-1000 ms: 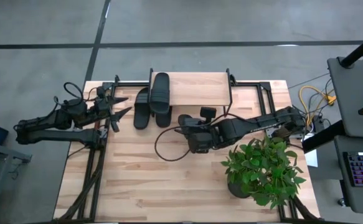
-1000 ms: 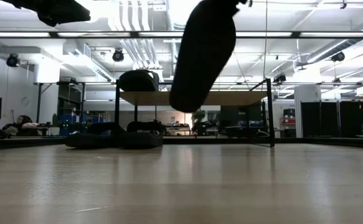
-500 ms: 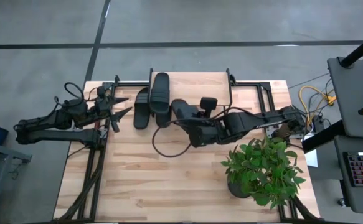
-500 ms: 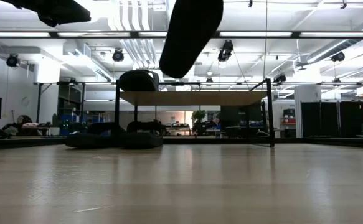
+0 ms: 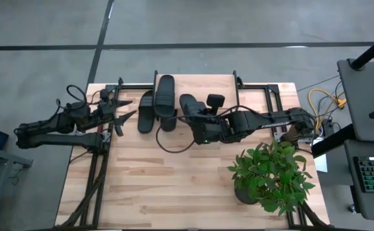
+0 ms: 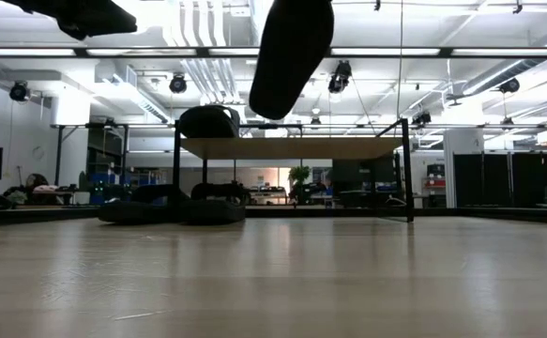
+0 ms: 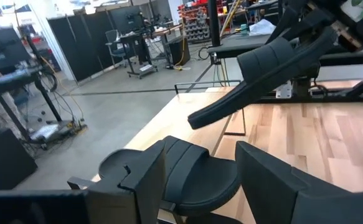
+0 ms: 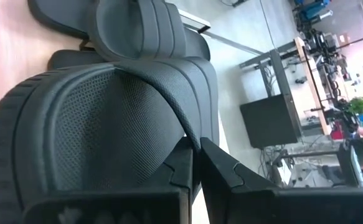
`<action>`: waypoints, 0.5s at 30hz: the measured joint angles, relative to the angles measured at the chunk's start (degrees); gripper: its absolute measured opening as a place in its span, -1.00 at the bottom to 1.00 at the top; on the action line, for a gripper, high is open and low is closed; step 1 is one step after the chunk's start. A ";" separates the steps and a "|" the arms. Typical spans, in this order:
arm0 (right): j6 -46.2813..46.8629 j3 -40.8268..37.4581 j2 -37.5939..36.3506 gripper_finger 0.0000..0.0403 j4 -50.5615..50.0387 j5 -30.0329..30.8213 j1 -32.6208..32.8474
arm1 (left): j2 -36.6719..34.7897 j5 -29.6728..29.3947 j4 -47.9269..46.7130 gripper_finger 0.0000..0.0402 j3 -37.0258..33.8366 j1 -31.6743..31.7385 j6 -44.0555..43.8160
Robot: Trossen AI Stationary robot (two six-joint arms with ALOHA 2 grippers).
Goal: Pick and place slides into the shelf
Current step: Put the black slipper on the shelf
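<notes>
My right gripper [image 5: 199,126] is shut on one black slide [image 5: 188,106] and holds it in the air just by the shelf's near edge. In the low view this slide [image 6: 292,54] hangs high above the shelf [image 6: 292,147]. The shelf's light wood top [image 5: 206,92] bears another slide [image 5: 165,92], lying on its sole. Two more slides [image 5: 146,110] [image 5: 168,120] rest on the table at the shelf's left end. My left gripper [image 5: 125,110] waits open, left of those, near the table's left edge. My right gripper [image 8: 197,165] pinches the edge of the slide's wide strap [image 8: 180,127] between its two fingers. The slide is lifted clear of table and shelf. It sits tilted, with its lower end [image 6: 271,101] hanging down and its strap facing the wrist camera.
A potted plant [image 5: 271,176] stands near the table's right near corner, close beside my right arm. A black cable [image 5: 174,144] loops in the air by the held slide. The near half of the wooden table [image 5: 148,192] is bare board but for the plant.
My right gripper has carried the slide toward the table's far edge, up to the shelf's near edge, and raised it. The slide hangs higher over the table than a second ago. The left arm has kept still.
</notes>
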 joint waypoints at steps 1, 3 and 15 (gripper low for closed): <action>-0.18 0.16 0.00 -0.96 0.02 -0.03 -0.01 | 0.34 0.00 0.50 -0.12 0.00 0.00 1.12; -0.41 0.58 0.00 -0.96 0.19 -0.05 0.03 | 1.10 0.15 1.27 -0.12 -0.04 0.00 2.25; -7.05 -4.97 -0.04 -0.96 14.72 7.63 -3.49 | 3.40 0.13 3.03 -0.12 -0.04 0.00 1.69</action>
